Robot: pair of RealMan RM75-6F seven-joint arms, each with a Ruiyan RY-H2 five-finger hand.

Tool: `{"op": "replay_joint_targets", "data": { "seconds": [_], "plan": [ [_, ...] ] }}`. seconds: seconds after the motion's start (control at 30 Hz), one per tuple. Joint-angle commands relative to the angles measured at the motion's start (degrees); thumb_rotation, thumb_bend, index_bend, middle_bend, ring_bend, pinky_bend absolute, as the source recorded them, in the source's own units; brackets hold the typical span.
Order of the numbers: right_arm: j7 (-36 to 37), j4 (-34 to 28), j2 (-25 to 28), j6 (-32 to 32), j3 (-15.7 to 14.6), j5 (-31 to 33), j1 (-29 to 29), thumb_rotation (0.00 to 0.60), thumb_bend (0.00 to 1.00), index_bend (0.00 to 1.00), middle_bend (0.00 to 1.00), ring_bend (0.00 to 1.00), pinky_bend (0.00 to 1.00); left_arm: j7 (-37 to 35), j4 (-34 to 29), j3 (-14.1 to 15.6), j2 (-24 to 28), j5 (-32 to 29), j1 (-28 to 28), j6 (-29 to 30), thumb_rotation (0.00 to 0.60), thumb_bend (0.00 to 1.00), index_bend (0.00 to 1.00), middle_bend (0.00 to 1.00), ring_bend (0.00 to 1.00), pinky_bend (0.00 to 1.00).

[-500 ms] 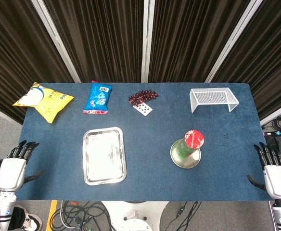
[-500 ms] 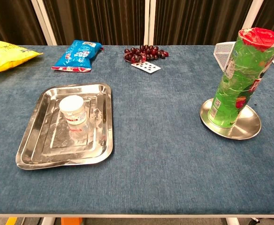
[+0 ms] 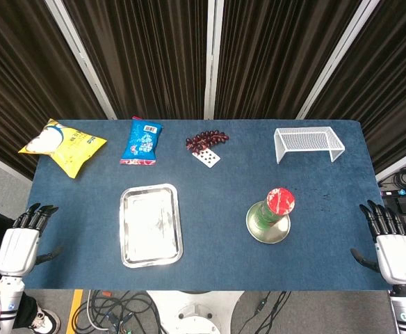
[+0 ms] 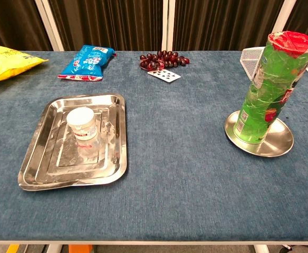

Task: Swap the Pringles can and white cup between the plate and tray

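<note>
Nearest to me, both my hands hang just off the front corners of the counter, holding nothing. My left hand (image 3: 17, 245) sits beyond the front left corner and my right hand (image 3: 394, 252) beyond the front right corner, each with dark fingers spread apart and pointing away from me. Neither touches anything.

On the blue cloth counter (image 4: 175, 174), toward its front left, lies a rectangular metal tray (image 4: 32, 168). The white cup (image 4: 82, 123) stands upright in it. It looks small, light and fairly stiff, with a red band whose wording is too small to read. I judge a gentle hold around its sides from above would do, since it could tip or crush easily.

Toward the front right, a round metal plate (image 4: 278, 145) carries the Pringles can (image 4: 267, 89), upright, green with a red lid. It is tall and narrow, so I expect it to be light but top-heavy, and its wrapper looks glossy and possibly slippery. Wrapping my hand around the middle of the tube seems safest. I cannot read any brand name on it, only pale label panels.

Along the far edge, from left to right: a yellow snack bag (image 3: 62, 145), a blue snack bag (image 3: 142, 141) with a barcode but no legible name, a bunch of dark red grapes (image 3: 206, 139) beside a playing card (image 3: 206, 157), and a white wire rack (image 3: 307, 142) near the far right corner.
</note>
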Motion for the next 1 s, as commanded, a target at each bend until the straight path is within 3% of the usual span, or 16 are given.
{"op": "replay_joint_targets", "data": {
  "seconds": [0.03,0.27,0.43,0.77,0.9,1.0],
  "plan": [
    [-2.00,-4.04,2.15,-0.11,1.13,-2.01,1.91,0.600,0.10,0.00,0.00,0.00,0.00,-0.19,-0.05,0.19,0.09,0.08,0.04,-0.07,0.600,0.05,0.18,0.17,0.10,0.24],
    [-7.72,-14.95,6.26,-5.70,4.67,-3.50,8.31,0.600,0.08,0.00,0.00,0.00,0.01,-0.88,0.96,0.28,-0.85,-0.10,0.20,0.01,0.600,0.05,0.18,0.17,0.10,0.24],
    [-11.46,-20.47,7.01,-15.23,6.92,1.89,14.13,0.600,0.07,0.00,0.00,0.00,0.06,-1.81,1.85,0.50,-1.25,-0.21,0.25,-0.23,0.600,0.05,0.18,0.17,0.10,0.24],
    [-19.84,-23.01,3.89,-25.67,9.41,12.66,22.19,0.600,0.07,0.00,0.00,0.00,0.13,-3.86,3.27,0.61,-1.25,-0.67,0.55,-0.29,0.600,0.05,0.18,0.17,0.10,0.24],
    [-21.91,-23.13,2.91,-27.23,9.62,15.30,24.08,0.600,0.08,0.00,0.05,0.02,0.24,-4.38,3.34,0.58,-1.19,-0.65,0.57,-0.20,0.600,0.05,0.18,0.17,0.10,0.24],
    [-22.72,-23.28,2.49,-27.81,9.56,16.43,25.07,0.600,0.09,0.00,0.10,0.11,0.35,-4.52,3.38,0.61,-1.16,-0.68,0.50,-0.41,0.600,0.05,0.18,0.17,0.10,0.24]
  ]
}}
